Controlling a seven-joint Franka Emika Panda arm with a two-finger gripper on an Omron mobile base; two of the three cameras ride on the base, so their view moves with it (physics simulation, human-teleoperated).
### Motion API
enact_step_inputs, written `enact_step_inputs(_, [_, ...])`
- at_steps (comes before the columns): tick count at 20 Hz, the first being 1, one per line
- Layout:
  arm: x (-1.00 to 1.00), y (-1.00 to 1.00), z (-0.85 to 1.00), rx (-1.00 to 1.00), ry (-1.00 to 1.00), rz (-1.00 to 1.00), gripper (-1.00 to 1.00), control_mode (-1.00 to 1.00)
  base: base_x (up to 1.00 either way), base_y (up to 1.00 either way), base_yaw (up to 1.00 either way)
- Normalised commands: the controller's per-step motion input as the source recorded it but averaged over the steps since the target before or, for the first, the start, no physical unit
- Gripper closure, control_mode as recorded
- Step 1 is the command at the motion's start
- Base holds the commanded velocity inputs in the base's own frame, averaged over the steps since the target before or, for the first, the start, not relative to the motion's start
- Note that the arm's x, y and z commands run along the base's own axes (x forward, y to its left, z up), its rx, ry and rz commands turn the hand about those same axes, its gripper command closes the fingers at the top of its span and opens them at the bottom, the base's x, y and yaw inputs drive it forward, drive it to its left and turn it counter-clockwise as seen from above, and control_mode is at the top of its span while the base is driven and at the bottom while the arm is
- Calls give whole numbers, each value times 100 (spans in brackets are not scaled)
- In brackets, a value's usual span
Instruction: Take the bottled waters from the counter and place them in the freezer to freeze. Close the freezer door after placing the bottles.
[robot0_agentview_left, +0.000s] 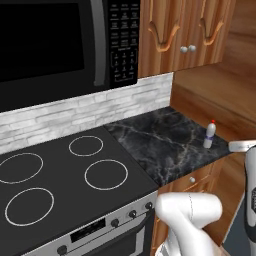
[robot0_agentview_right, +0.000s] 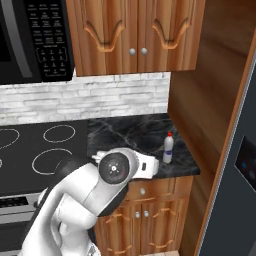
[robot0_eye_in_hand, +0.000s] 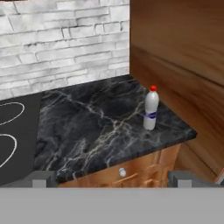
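While the gripper (robot0_eye_in_hand: 112, 181) stood with jaws wide apart and empty | small whitish red-capped plastic bottle (robot0_eye_in_hand: 151, 108) stood upright near the right front corner of black marble counter (robot0_eye_in_hand: 92, 127) | judged light, smooth, slightly yielding; grasp mid-body at label

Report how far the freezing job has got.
Done: nothing that shows. One red-capped bottle stands upright on the black counter, near the wooden side wall. In hand: nothing; the gripper is open, facing the bottle from a distance. Left: grasp it, carry it to the freezer, then shut the door.
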Motion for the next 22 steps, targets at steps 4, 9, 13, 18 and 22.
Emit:
enact_step_inputs(4, [53, -37, -70, -11, -31, -4, -100, -100, 0, 0, 0])
enact_step_inputs(9, [10, -29, -33, -3, -21, -1, -100, -100, 0, 0, 0])
enact_step_inputs(13, [1, -8, -16, 0, -27, 2, -100, -100, 0, 0, 0])
enact_step_inputs(18, [15, 0, -19, 0, -24, 10, -100, -100, 0, 0, 0])
enact_step_inputs(22, [38, -11, -28, 0, -11, 8, -100, -100, 0, 0, 0])
